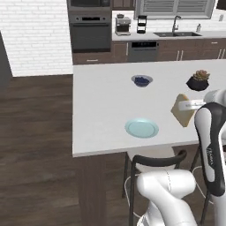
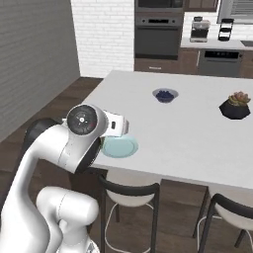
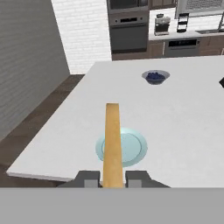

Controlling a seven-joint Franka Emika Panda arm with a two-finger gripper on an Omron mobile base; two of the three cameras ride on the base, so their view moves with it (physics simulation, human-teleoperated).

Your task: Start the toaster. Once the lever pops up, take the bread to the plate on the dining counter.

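My gripper [image 3: 112, 178] is shut on the bread [image 3: 112, 142], a tan slice seen edge-on in the hand view, standing up between the two fingertips. In the left base view the bread [image 1: 181, 110] hangs above the dining counter [image 1: 101, 106], to the right of the plate [image 1: 141, 128], with the gripper [image 1: 188, 106] clamped on its side. The pale blue plate [image 3: 129, 148] lies flat near the counter's front edge, just beyond and below the slice. The plate [image 2: 121, 147] is partly hidden by my arm in the right base view. The toaster is out of view.
A small dark blue bowl [image 1: 141, 80] sits mid-counter, and a black pot with a succulent [image 1: 198, 81] stands at the right. Dark-backed stools [image 2: 129, 190] are tucked under the near edge. An oven [image 1: 90, 31] and a worktop with a sink [image 1: 176, 33] line the far wall.
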